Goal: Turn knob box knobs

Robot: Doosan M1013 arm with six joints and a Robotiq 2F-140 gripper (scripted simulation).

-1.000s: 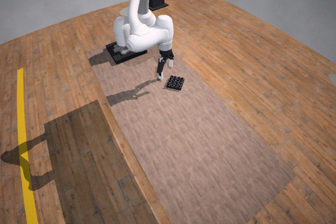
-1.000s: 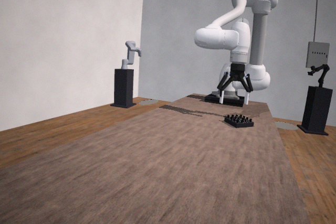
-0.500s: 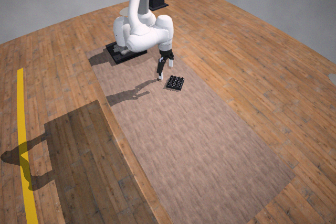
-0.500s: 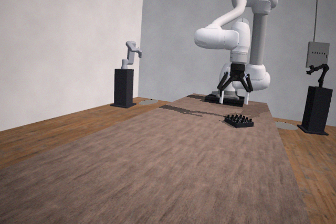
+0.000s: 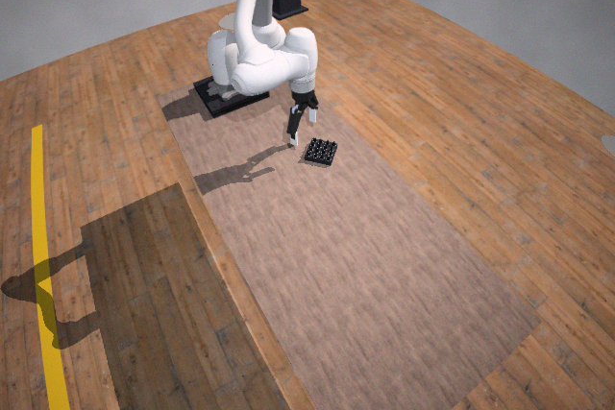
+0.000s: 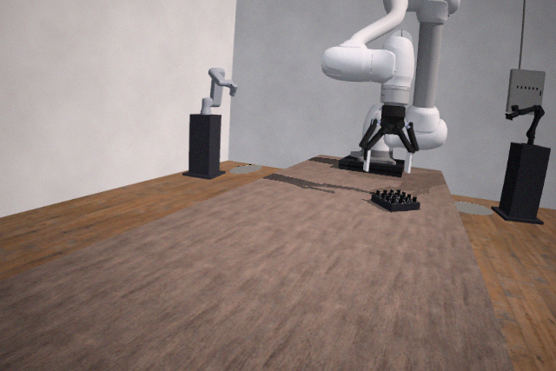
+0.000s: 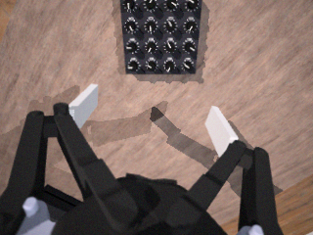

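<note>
The gripper (image 6: 387, 163) hangs with its fingers spread as wide as they go and nothing between them, pointing straight down above the table (image 6: 251, 268). The white arm (image 6: 359, 62) rises from its black base plate (image 5: 206, 92) at the table's far end, folds over at the top and drops its wrist vertically, so the gripper (image 5: 304, 128) is held in the air short of the knob box (image 5: 320, 151), on the base's side of it.

The exterior view shows the height: the white fingertips (image 6: 366, 164) stand well above the knob box (image 6: 394, 201), which sits on its feet on the table. The top view shows the gripper offset to one side of the box rather than over it. Only the wrist view makes out the sixteen knobs with their white lines; there the knob box (image 7: 161, 36) lies at the upper edge, its far row cut by the frame, ahead of the two pale pads (image 7: 84, 104). The printed names are too small to read. The gripper (image 7: 152, 119) touches nothing.
</note>
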